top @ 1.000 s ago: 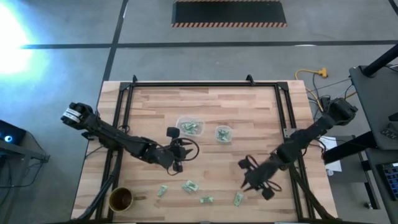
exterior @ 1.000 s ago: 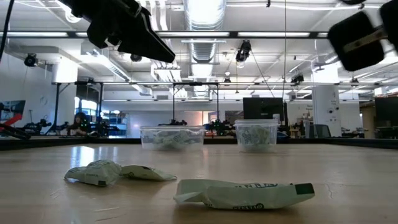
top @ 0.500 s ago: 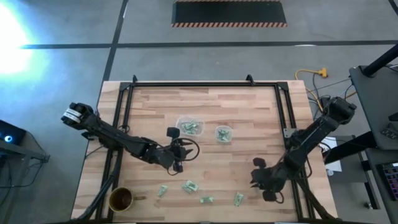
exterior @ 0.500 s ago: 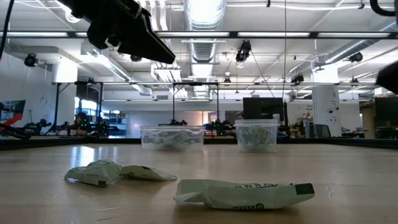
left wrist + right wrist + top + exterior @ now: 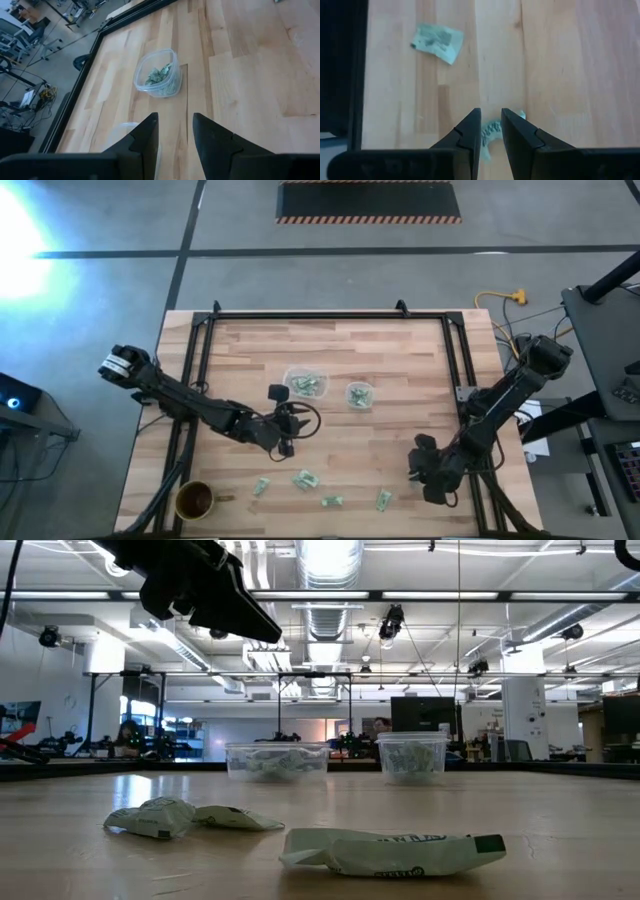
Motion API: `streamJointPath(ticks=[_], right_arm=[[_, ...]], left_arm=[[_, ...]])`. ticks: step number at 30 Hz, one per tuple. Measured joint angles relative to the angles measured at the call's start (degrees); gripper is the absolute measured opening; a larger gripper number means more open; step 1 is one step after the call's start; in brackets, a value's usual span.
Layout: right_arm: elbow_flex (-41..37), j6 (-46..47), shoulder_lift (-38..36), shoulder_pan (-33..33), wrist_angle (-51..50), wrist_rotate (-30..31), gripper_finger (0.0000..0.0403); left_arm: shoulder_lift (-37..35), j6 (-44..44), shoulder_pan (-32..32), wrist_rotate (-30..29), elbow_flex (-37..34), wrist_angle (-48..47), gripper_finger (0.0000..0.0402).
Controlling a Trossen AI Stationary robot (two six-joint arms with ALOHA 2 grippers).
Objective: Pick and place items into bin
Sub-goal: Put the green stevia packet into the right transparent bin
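Small pale green wrapped items lie near the table's near edge (image 5: 261, 487) (image 5: 305, 479) (image 5: 331, 501) (image 5: 383, 499); three show in the low view (image 5: 155, 818) (image 5: 235, 819) (image 5: 390, 852). Two clear bins (image 5: 305, 384) (image 5: 359, 395) hold more items. My right gripper (image 5: 424, 471) is at the near right, pointing toward the table's left, part open and holding nothing. My left gripper (image 5: 285, 432) waits open above the table, on the near side of the bins and apart from them (image 5: 159, 80). A crinkled green item lies on the table beyond my right gripper's two fingertips, its printed wrapper (image 5: 491, 131) showing in the narrow gap and a corner (image 5: 520, 115) sticking out beside one finger. My own fingers hide the rest of it.
A round brown cup (image 5: 195, 500) stands at the near left corner. Black frame rails (image 5: 200, 350) run along the table's left, right and far sides. Bare wood lies between the bins and the loose items. One loose item (image 5: 437, 40) lies ahead of my right gripper, toward the near edge.
My right gripper has moved toward the table's right edge and gone out of the low view. The loose items, the bins and the left arm have kept still.
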Motion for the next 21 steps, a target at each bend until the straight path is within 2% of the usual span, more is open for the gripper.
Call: streamJointPath(ticks=[12, 21], right_arm=[[0.0, 0.4, 9.1, 2.0, 1.6, 1.0, 0.0077], [0.6, -0.5, 8.9, 1.9, 1.5, 0.6, 0.0099]], left_arm=[[0.0, -0.1, 0.0, 0.0, 0.0, 0.0, 0.0105], [0.0, -0.1, 0.0, 0.0, 0.0, 0.0, 0.0105]])
